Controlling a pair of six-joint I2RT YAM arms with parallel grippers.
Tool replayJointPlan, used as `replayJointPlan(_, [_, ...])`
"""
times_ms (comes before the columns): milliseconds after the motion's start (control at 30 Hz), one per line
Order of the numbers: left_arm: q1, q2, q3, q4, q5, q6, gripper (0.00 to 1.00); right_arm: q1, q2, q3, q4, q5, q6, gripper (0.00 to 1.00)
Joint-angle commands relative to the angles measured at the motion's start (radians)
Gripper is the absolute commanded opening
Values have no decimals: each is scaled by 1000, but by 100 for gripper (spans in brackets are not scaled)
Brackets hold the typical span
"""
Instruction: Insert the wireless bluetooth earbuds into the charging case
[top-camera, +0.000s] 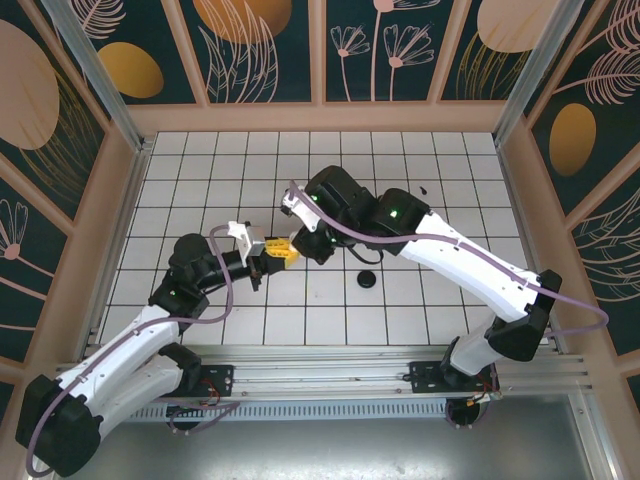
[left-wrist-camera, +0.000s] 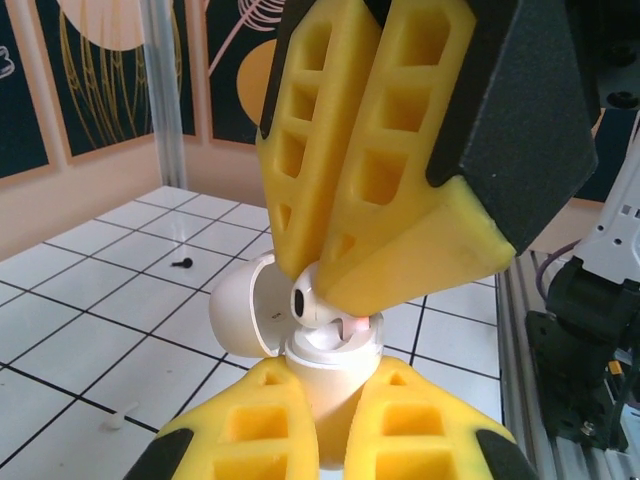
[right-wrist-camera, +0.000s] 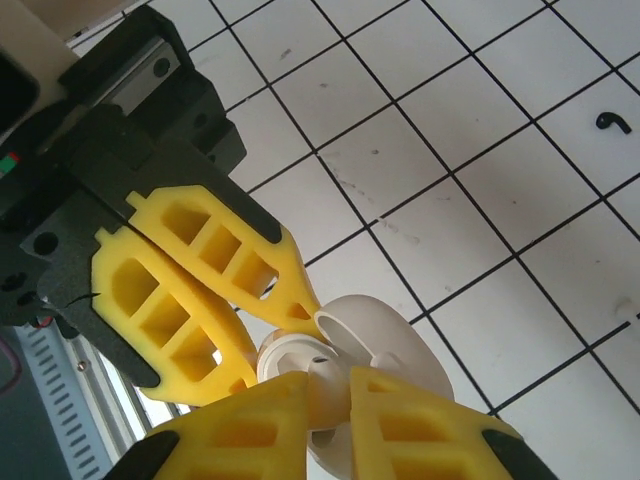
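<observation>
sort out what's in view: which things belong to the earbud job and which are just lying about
Job:
charging case, lid open, held in the left hand
earbud pinched by the right hand at the case's opening
loose black earbud
white sliver

Lying about:
black round disc

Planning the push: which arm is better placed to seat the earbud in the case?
Right: the right gripper pinches the small white earbud at the mouth of the round white charging case; the left gripper clamps it.
</observation>
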Motion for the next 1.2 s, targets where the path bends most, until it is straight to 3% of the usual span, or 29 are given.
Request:
replayJointPlan(0, [-7, 4, 41, 54, 107, -10, 0, 1, -15, -23, 99, -22, -73, 17])
replayJointPlan(533, [-6, -1, 35, 44, 81, 7, 0, 6, -57, -64, 211, -98, -58, 27])
replayJointPlan(867, [-6, -12, 32, 33, 53, 8, 0, 4, -67, -13, 194, 22, 18, 30])
replayJointPlan(1167, [-6, -94, -25, 40, -171, -43, 0, -43, -123, 39, 216, 169, 193, 37])
